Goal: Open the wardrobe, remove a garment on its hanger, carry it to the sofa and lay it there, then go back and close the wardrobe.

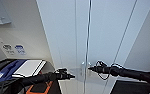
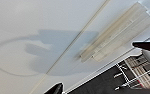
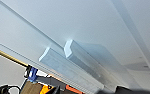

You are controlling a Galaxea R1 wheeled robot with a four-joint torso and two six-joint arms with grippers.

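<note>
The wardrobe [image 1: 66,32] stands close in front of me, tall and white, with both doors shut and a thin seam down the middle. Its two small white handles [image 1: 86,65] sit side by side at that seam. My left gripper [image 1: 71,76] hovers just left of and slightly below the handles, a short way off the left door. My right gripper [image 1: 90,68] has its tip right at the right-hand handle. The two handles [image 3: 66,56] appear large in the right wrist view. In the left wrist view, the handles [image 2: 116,35] show with the right gripper's dark tip [image 2: 144,45] beside them.
A white wall with two small stickers [image 1: 14,48] stands left of the wardrobe. Below them a blue and white object [image 1: 23,67] lies on a dark surface. A metal rack with wooden slats [image 2: 138,72] is near the floor. A grey wall panel [image 1: 146,42] flanks the wardrobe on the right.
</note>
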